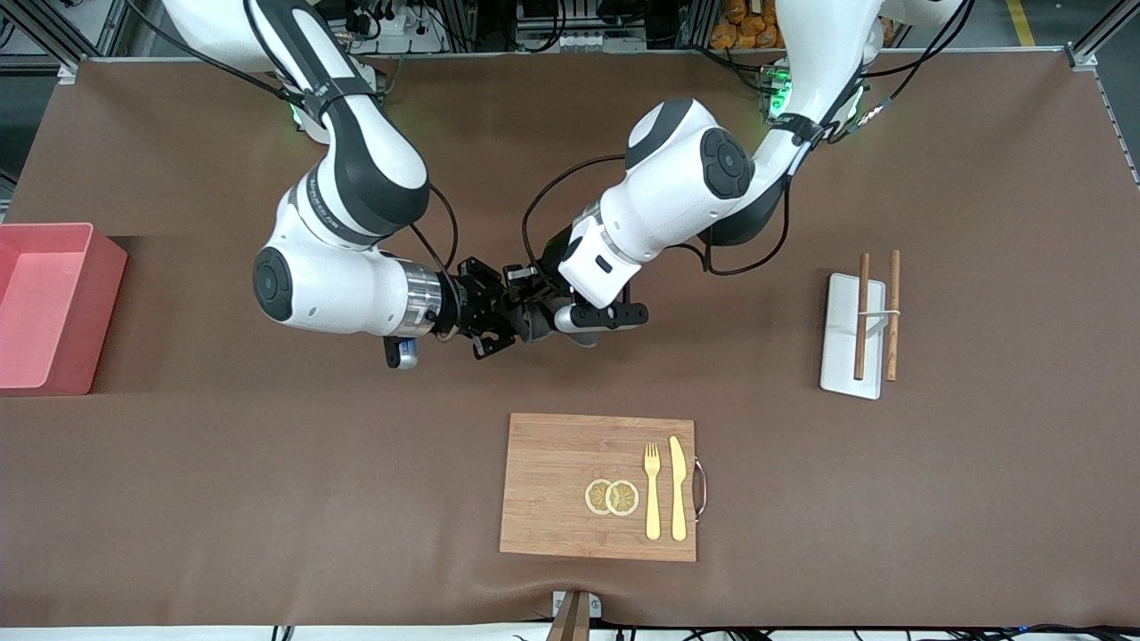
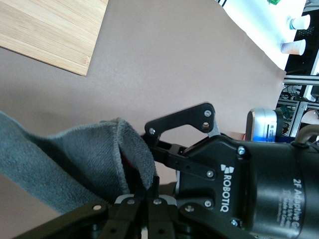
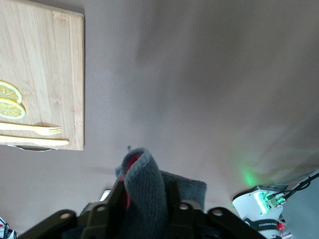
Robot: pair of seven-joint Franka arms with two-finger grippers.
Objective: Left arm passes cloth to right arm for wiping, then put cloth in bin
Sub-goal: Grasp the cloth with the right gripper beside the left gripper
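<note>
Handover stage, mid-air over the bare middle of the table (image 1: 223, 463). Left claw (image 1: 534, 313) and right claw (image 1: 500, 322) meet tip to tip, with the dark grey cloth (image 1: 533, 322) bunched between them, off the table surface.

Left wrist view: cloth (image 2: 75, 154) is draped in front of the camera and runs down into the left claw's fingers (image 2: 130, 200), which look clenched on it. The right arm's Robotiq claw (image 2: 164, 149) is right against the fold, its linkage bar touching the fabric.

Right wrist view: a fold of the cloth (image 3: 144, 194) stands up between the right claw's fingers (image 3: 115, 193), which are still part open and closing on it, so right is not clamped on the cloth yet. Judgement: only the left claw grips so far and the pass is at the point of exchange, with left not yet let go.

Progress: cloth is picked up and brought to the right arm; transfer about half made. Left to do: left claw releases, right arm wipes, then carries the cloth to the bin.

Pink-red bin (image 1: 46, 307) sits at the right arm's end of the table, well apart from the claws; nothing visible inside.

Other stuff: wooden cutting board (image 1: 552, 485) nearer the front camera, carrying lemon slices (image 1: 612, 497), yellow fork (image 1: 652, 490) and knife (image 1: 678, 488). White tray (image 1: 842, 343) with chopsticks (image 1: 861, 316) toward the left arm's end.
</note>
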